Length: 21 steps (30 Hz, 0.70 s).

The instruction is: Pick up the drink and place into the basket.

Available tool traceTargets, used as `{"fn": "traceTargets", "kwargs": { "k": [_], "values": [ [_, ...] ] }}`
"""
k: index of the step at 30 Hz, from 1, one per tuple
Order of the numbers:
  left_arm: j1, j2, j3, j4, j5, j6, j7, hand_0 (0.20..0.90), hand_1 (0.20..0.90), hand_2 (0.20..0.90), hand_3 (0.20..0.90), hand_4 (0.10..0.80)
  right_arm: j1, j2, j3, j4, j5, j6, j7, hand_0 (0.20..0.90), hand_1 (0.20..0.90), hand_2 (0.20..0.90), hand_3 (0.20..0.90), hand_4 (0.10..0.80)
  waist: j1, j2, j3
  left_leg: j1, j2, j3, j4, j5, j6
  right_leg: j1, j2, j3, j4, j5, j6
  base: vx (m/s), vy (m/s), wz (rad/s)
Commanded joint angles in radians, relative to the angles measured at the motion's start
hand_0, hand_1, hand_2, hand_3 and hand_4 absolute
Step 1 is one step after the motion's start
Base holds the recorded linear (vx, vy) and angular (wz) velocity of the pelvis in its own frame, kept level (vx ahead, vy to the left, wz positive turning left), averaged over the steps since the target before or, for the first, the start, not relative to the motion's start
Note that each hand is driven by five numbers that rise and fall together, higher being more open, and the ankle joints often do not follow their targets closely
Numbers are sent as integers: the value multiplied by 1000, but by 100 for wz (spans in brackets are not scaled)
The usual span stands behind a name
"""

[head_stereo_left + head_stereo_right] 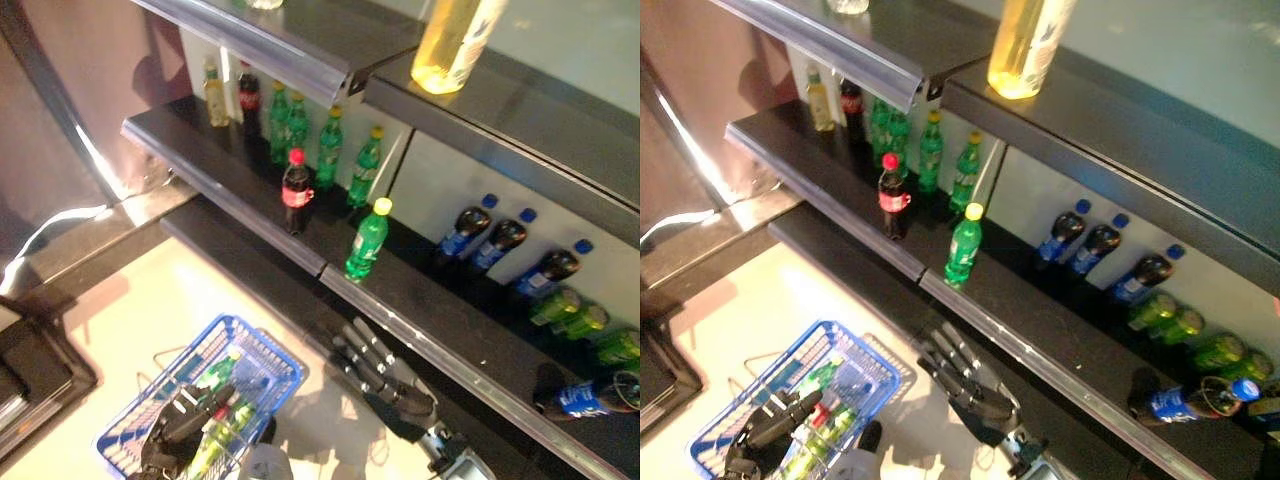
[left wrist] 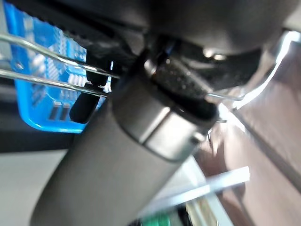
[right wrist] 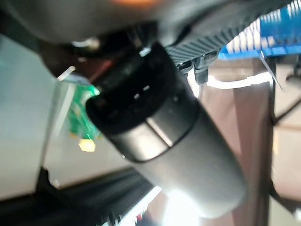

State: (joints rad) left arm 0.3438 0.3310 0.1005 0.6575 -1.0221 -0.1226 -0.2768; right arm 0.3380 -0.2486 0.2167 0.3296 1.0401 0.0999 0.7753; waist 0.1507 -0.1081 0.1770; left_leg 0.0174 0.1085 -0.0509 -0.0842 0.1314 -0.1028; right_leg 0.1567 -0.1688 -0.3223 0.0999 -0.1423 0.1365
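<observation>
A green bottle with a yellow cap (image 1: 368, 241) stands near the front edge of the middle shelf (image 1: 440, 310), also seen in the right eye view (image 1: 963, 246). My right hand (image 1: 382, 375) is open and empty, fingers straight, below and in front of that shelf edge, under the green bottle. My left hand (image 1: 178, 424) is shut on the wire handles of the blue basket (image 1: 262, 360), which hangs low at the left and holds green drinks. The handles (image 2: 42, 63) and the basket (image 2: 37, 113) show in the left wrist view.
A cola bottle (image 1: 296, 192) stands left of the green bottle. More green bottles (image 1: 329, 150) stand behind. Dark bottles with blue caps (image 1: 500, 243) and green drinks (image 1: 580, 318) stand on the shelf to the right. A yellow bottle (image 1: 458, 40) stands on the upper shelf.
</observation>
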Motion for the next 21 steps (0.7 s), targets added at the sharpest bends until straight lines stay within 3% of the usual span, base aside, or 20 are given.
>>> {"fn": "traceTargets", "kwargs": {
  "k": [1, 5, 8, 9, 11, 14, 17, 21],
  "values": [
    [-66, -32, -57, -100, 59, -123, -43, 300, 300, 300, 200, 100, -31, -27, -21, 6, -78, -42, 35, 900, 900, 900, 900, 800, -40, 58, -82, 39, 20, 79, -3, -15, 17, -25, -16, 50, -65, 152, -20, -59, -51, -26],
    [-139, -77, -23, 98, 69, -82, 53, 300, 300, 300, 200, 100, -69, -4, -41, 197, -249, -60, -59, 900, 900, 900, 900, 800, -72, 58, -103, 45, 31, 123, -3, -24, 14, -26, -20, 79, -91, 165, -15, -20, -34, -21],
    [-229, -104, 25, 344, 108, -75, 93, 300, 300, 300, 200, 100, -150, 17, -62, 508, -424, -152, -262, 900, 900, 900, 900, 800, -98, 59, -118, 54, 42, 163, -3, -38, 8, -26, -29, 99, -120, 182, -9, 5, -32, -24],
    [-241, -109, 23, 380, 121, -85, 95, 300, 300, 300, 200, 100, -164, 20, -66, 564, -467, -179, -297, 900, 900, 900, 900, 800, -101, 60, -120, 55, 43, 167, -3, -41, 8, -25, -30, 101, -127, 185, -8, -1, -20, -21],
    [-277, -127, 5, 449, 156, -81, 129, 300, 300, 300, 200, 100, -206, 23, -50, 729, -660, -221, -478, 900, 900, 900, 900, 800, -102, 65, -121, 55, 44, 174, -3, -52, 7, -23, -38, 101, -146, 196, -3, -17, -14, -22],
    [-294, -134, -7, 482, 169, -76, 151, 300, 300, 300, 200, 100, -223, 29, -44, 804, -772, -231, -579, 900, 900, 900, 900, 800, -99, 68, -121, 53, 44, 175, -3, -57, 7, -21, -41, 98, -154, 200, 0, -15, -4, -5],
    [-309, -142, -10, 536, 213, -71, 161, 300, 300, 300, 200, 100, -238, 42, -47, 878, -836, -180, -700, 900, 900, 900, 900, 800, -100, 74, -122, 55, 44, 175, -3, -64, 7, -24, -45, 99, -155, 201, 3, -15, 10, -3],
    [-324, -153, -14, 560, 201, -69, 168, 300, 300, 300, 200, 100, -245, 55, -68, 904, -825, -168, -725, 900, 900, 900, 900, 800, -110, 84, -124, 58, 46, 182, -3, -67, 8, -32, -41, 112, -149, 197, -1, -21, 28, -5]
  ]
}}
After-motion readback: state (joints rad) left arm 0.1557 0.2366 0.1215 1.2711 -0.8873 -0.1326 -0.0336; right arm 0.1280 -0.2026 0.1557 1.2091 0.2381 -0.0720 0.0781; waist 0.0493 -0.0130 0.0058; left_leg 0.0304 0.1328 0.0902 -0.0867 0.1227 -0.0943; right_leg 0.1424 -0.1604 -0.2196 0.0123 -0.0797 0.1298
